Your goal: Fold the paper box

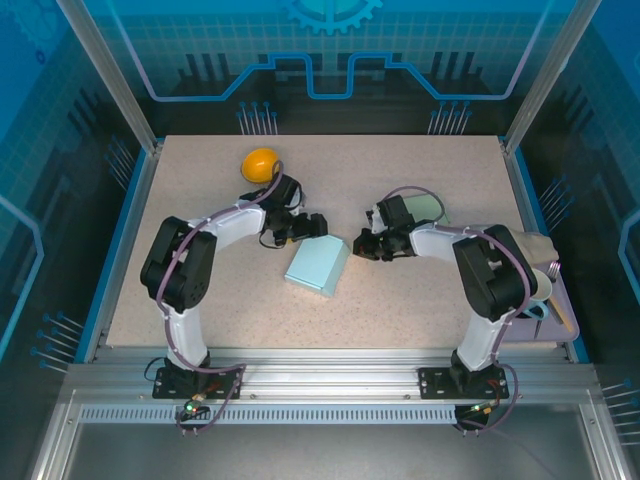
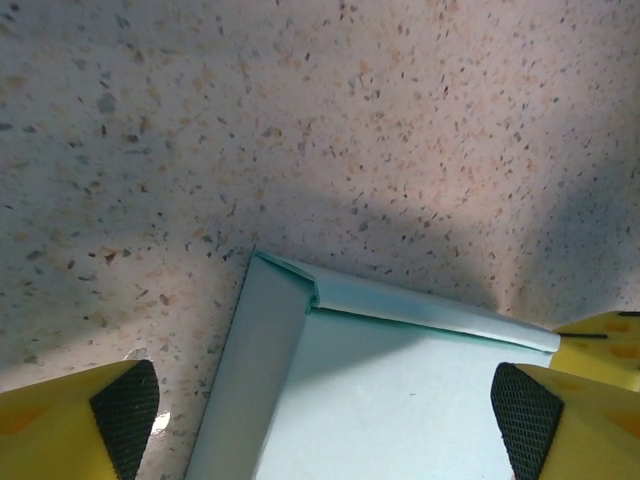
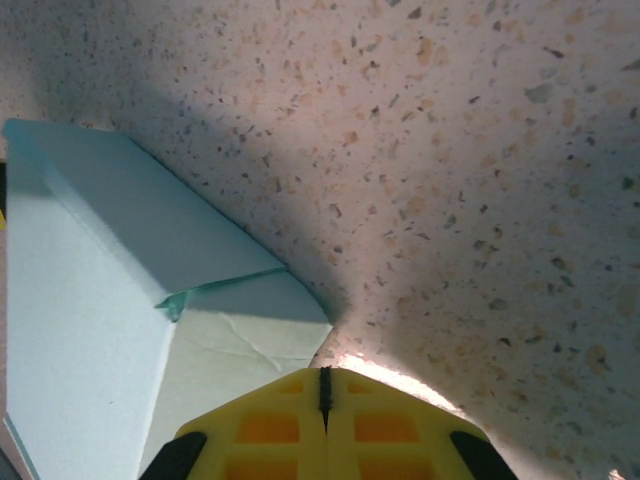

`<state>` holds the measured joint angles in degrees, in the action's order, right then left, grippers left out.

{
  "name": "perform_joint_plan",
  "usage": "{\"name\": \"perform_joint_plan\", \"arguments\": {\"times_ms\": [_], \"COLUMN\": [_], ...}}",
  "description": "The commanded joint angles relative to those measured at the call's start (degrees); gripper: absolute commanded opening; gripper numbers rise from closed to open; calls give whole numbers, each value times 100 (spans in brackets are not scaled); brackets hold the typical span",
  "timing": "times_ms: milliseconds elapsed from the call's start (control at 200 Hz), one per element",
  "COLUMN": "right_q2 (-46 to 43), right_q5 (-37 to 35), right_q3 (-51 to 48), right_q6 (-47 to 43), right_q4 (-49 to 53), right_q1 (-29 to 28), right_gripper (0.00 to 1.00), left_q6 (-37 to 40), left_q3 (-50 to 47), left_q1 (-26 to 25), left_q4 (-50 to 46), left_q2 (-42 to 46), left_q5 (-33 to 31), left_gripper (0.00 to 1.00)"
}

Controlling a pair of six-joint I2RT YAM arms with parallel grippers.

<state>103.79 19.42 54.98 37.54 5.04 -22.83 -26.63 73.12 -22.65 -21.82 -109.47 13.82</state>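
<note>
Box [image 1: 318, 268] is seen lying flat near the middle of the worktop [image 1: 420, 300], with a side strip already creased. Just behind it, the left end effector [image 2: 325, 410] is held wide open over its edge, probably so that a wall can be gripped. The right end effector [image 3: 322, 400] is closed on nothing beside a corner, likely for pushing. Farther back, a yellow bowl [image 1: 260, 163] is placed apart.
</note>
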Motion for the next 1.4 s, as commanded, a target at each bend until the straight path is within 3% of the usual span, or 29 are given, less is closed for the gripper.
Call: {"name": "perform_joint_plan", "arguments": {"times_ms": [0,550,920,1085,1396], "right_q2": [143,656,1045,1131,1022], "right_q5": [254,497,841,964,922], "right_q3": [58,341,677,658,486], "right_q6": [38,-122,-351,-377,-218], "right_q4": [-123,-114,43,-129,-516], "right_q1": [77,116,114,114,116], "right_gripper": [0,0,0,0,0], "left_q6": [-38,-297,19,-285,-960], "left_q3": [76,-47,415,525,196], "left_q1": [44,-41,-902,-1268,-1773], "left_q4": [150,494,422,693,1165], "left_q2": [-99,-545,-1098,-1292,-1248], "left_q5": [390,1086,1646,2107,2309], "left_gripper": [90,83,77,74,72]}}
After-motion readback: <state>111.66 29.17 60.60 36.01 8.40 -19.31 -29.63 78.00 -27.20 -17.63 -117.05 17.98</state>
